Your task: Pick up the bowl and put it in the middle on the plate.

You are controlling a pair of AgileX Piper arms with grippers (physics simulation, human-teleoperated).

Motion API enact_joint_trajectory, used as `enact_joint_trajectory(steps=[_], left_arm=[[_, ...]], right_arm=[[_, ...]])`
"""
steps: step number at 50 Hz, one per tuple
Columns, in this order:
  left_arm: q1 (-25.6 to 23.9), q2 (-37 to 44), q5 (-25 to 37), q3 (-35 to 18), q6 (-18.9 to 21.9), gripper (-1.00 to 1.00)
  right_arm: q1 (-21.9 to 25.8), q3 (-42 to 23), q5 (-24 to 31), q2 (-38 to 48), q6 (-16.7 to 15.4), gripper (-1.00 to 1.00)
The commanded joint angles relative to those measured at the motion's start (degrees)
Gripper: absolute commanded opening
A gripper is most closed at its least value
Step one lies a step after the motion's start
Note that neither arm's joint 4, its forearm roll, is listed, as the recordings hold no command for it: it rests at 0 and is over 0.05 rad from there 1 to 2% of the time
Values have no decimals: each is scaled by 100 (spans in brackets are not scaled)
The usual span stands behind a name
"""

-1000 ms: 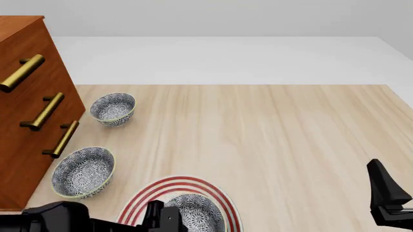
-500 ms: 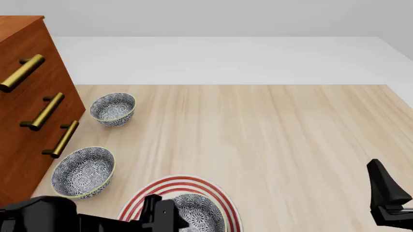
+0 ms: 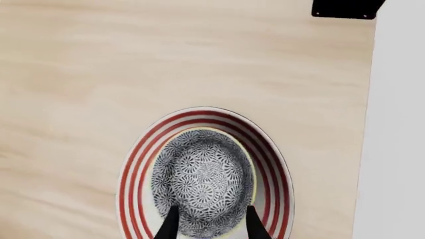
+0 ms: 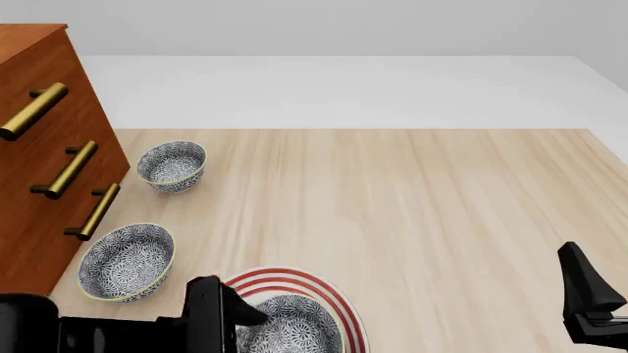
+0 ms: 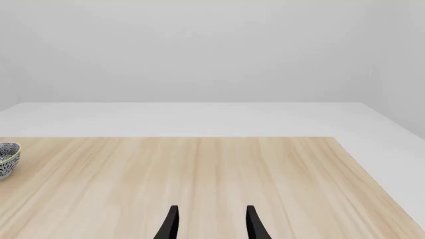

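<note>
The bowl with the grey-blue floral pattern rests in the middle of the plate, a white plate with red rings. In the front view the bowl and plate lie at the near edge, left of centre. My left gripper hovers open over the bowl's near rim, its fingers apart and holding nothing; the front view shows the left gripper just left of the bowl. My right gripper is open and empty near the table's right front corner.
Two more patterned bowls stand on the left, one near and one farther back, one of them also partly seen in the right wrist view. A wooden drawer cabinet with brass handles fills the left side. Part of the right arm shows in the left wrist view.
The left arm has drawn back leftward and upward from the bowl. The bowl stays on the plate. The right arm has not moved.
</note>
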Motion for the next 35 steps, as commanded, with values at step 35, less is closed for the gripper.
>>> enact_joint_trajectory(steps=[35], left_arm=[[1668, -2595, -462, 1481, -752, 100]], right_arm=[[0, 0, 0, -1, 0, 100]])
